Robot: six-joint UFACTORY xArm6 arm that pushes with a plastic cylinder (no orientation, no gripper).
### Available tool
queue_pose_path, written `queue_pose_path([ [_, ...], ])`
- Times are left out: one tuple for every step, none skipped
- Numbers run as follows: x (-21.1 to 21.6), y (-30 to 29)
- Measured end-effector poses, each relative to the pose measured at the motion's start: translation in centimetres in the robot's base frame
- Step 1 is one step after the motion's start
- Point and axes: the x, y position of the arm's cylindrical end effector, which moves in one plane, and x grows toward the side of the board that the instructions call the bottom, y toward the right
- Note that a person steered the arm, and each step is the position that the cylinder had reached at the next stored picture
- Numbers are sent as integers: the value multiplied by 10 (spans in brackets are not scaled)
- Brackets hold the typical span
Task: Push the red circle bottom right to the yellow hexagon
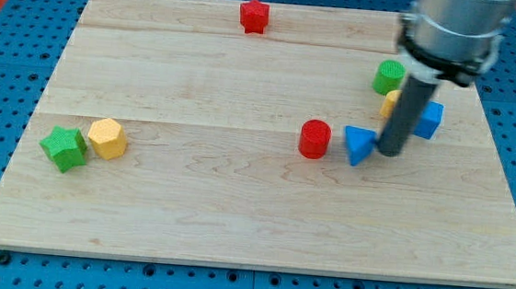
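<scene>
The red circle (pixel 315 139) is a short red cylinder right of the board's middle. The yellow hexagon (pixel 107 138) lies far off at the view's left, touching a green star-shaped block (pixel 64 148). My rod comes down from the view's top right; my tip (pixel 389 152) rests on the board just right of a blue triangle (pixel 359 144), which lies between my tip and the red circle. The tip is near the triangle; contact cannot be told.
A green cylinder (pixel 390 77), a yellow block (pixel 391 103) partly hidden by the rod and a blue block (pixel 429 120) cluster at the right. A red star-shaped block (pixel 254 16) sits near the board's top edge. The wooden board (pixel 233 226) lies on a blue perforated table.
</scene>
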Motion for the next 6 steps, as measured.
queue_pose_path([
  [-3,-96],
  [-11,-186],
  [-11,-173],
  [0,-128],
  [18,-193],
  [18,-272],
])
